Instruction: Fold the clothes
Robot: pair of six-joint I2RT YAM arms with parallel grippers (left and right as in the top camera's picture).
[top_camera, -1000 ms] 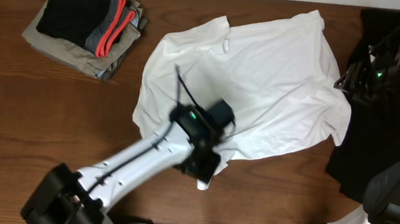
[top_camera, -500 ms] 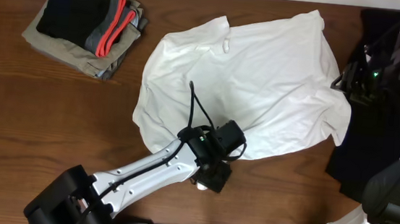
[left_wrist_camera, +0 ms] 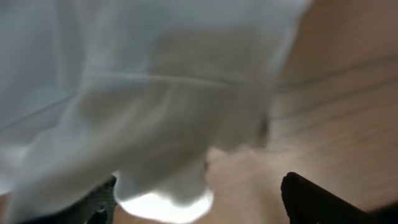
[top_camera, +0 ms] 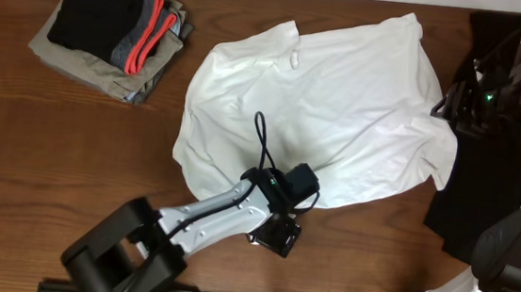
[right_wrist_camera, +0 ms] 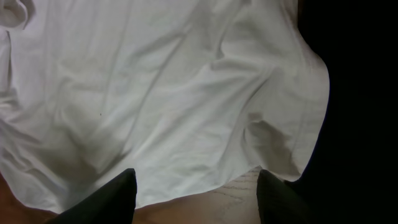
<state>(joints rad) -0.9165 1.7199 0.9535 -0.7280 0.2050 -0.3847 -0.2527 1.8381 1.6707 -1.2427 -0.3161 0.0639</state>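
The white T-shirt lies rumpled and spread open on the wooden table; no print shows. My left gripper is at the shirt's front edge. In the left wrist view its fingers are wide apart, with a blurred fold of the shirt's hem by the left finger and not gripped. My right gripper hovers at the shirt's right side. In the right wrist view its fingers are open and empty above the shirt's edge.
A folded stack of khaki, black and grey garments with red trim sits at the back left. A black garment lies along the right side under the right arm, also dark in the right wrist view. Bare wooden table lies front left.
My left arm has swung right and toward the table's front, carrying its gripper from over the shirt's lower part to its front edge. The right arm shifted slightly. The shirt has not moved.
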